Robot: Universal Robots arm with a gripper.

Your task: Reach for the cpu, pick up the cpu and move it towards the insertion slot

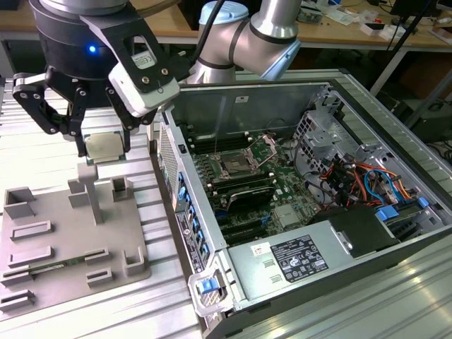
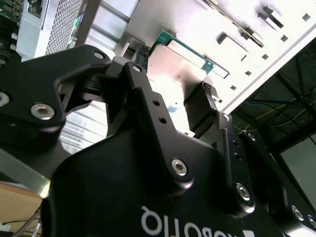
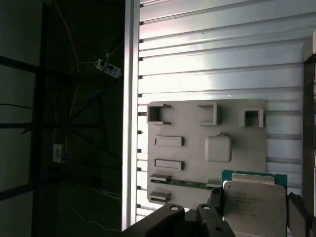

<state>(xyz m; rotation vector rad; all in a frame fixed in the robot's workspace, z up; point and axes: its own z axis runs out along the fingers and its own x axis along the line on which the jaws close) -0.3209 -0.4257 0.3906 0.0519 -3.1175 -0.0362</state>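
Tray (image 1: 42,247) first: you have one grey tray at eight o'clock in the exterior view, and in the first wrist view it carries three open box-shaped blocks (image 3: 207,112) in a row. Above it, at ten o'clock, your one gripper (image 1: 104,144) has its two fingers (image 1: 82,145) clamped on opposite edges of the single cpu (image 1: 107,148), held flat above the tray. At about three o'clock from the cpu, inside the one opened computer case (image 1: 233,106), lies the single insertion slot (image 1: 234,167), well apart from the chip.
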